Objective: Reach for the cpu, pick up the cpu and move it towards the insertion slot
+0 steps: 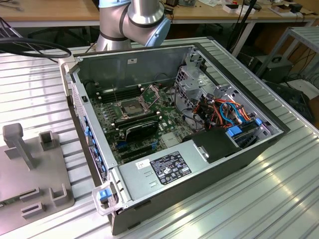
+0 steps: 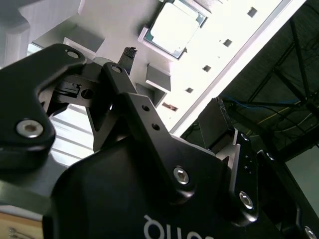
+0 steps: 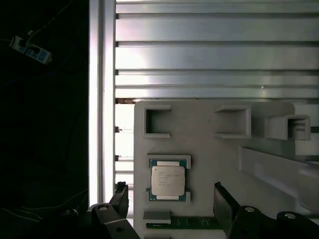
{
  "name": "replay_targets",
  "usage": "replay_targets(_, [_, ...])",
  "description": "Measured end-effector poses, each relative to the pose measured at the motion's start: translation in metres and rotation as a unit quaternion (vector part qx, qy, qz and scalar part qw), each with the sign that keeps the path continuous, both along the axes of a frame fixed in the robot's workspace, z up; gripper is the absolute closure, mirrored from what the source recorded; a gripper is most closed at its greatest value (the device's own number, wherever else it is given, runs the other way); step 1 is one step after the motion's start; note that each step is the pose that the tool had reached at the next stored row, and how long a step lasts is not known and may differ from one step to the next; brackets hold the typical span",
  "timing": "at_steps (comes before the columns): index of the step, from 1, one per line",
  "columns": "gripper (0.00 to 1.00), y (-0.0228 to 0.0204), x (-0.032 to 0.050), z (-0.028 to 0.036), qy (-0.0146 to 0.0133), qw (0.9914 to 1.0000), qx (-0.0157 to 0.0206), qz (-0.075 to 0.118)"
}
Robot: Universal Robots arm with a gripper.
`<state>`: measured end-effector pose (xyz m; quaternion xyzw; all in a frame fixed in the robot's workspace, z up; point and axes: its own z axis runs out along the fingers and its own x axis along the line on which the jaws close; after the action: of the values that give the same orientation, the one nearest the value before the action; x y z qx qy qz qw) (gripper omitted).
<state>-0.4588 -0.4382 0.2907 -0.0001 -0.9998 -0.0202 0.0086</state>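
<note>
- Black fingers [image 3: 223, 199] of the gripper [image 3: 169, 191] stand spread wide and empty, pointing down over a grey holder plate [image 3: 209, 159].
- Ahead of the fingertips, in line with their gap and touching neither, the cpu [image 3: 169, 180] lies flat in a framed pocket of that plate.
- Raised brackets [image 3: 157, 121] stand near the pocket.
- Ribbed aluminium table [image 3: 199, 55] carries the plate.
- In the exterior view, the arm [image 1: 132, 20] rises behind the open computer case [image 1: 119, 64], where the insertion slot [image 1: 130, 107] sits.

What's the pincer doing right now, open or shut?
Pincer: open, holding nothing; the chip lies beneath it, not yet gripped.
</note>
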Motion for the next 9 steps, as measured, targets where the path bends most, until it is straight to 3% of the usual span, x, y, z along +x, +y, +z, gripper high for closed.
replay_targets(9, [0.22,-0.0014,0.0000,-0.0056,0.0006,1.00000,0.0000,0.000])
